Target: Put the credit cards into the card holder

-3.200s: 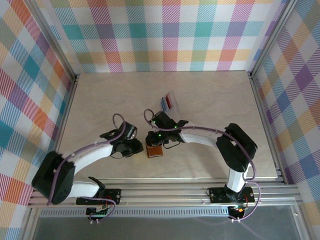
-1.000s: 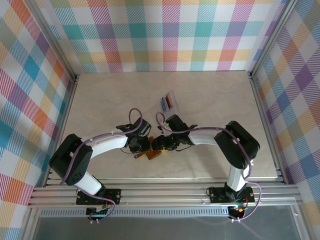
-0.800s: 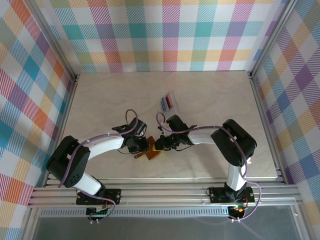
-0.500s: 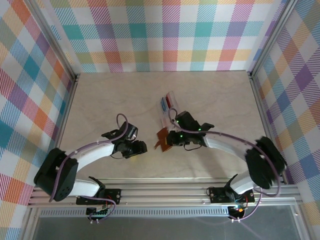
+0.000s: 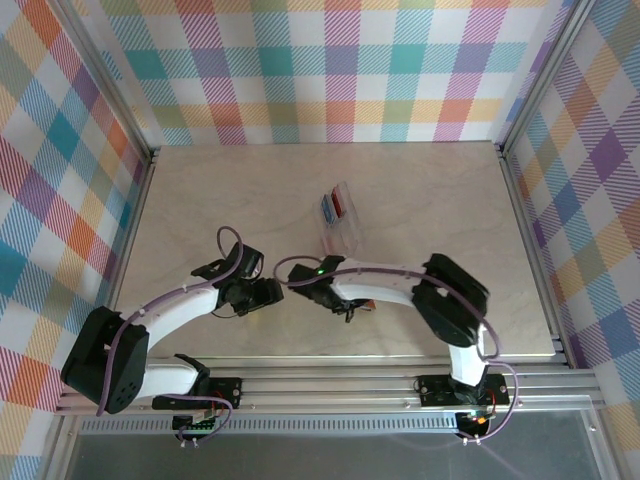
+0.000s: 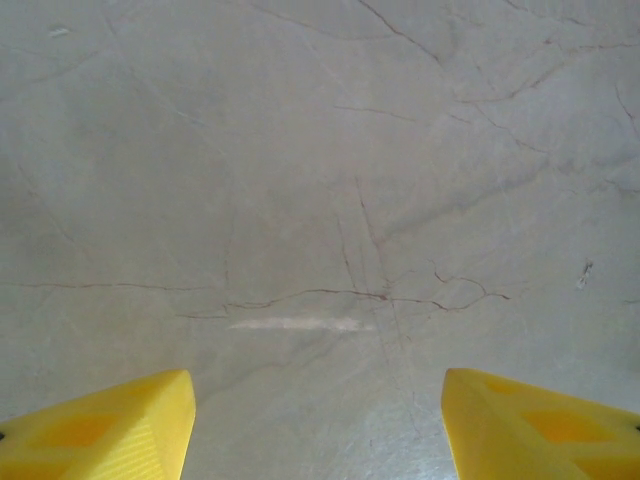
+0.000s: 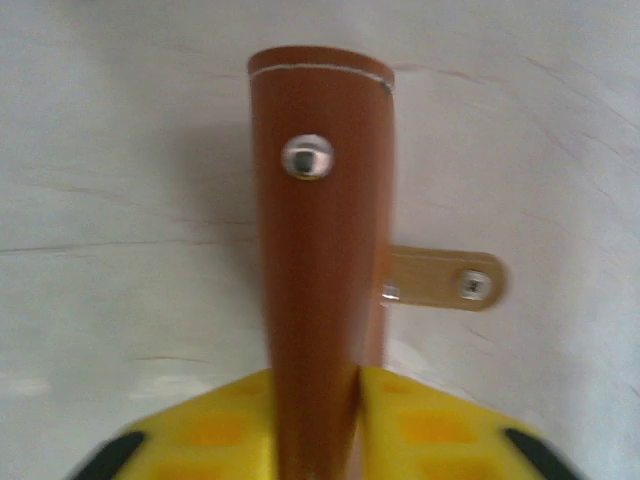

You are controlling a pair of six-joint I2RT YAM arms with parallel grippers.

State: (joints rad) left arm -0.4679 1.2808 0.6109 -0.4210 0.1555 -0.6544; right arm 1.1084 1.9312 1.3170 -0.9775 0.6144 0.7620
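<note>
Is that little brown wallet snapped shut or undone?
Undone. The card holder is pinched folded between the fingers of the right hand, but its snap tab sticks out sideways, off the stud.

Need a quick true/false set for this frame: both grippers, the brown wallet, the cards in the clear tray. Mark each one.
1. The right gripper clamps the brown leather fold-over wallet between its yellow fingers. True.
2. The left gripper is shut on a red card. False: its jaws stand open over the bare marble-pattern table, with nothing between them.
3. The wallet's snap tab is fastened down. False: it sticks out to the side, unsnapped.
4. The red and blue plastic cards sit in the clear plastic tray, farther back on the table than both grippers. True.
5. The left gripper touches the wallet. False: the wrist view shows only table ahead of its fingers.
</note>
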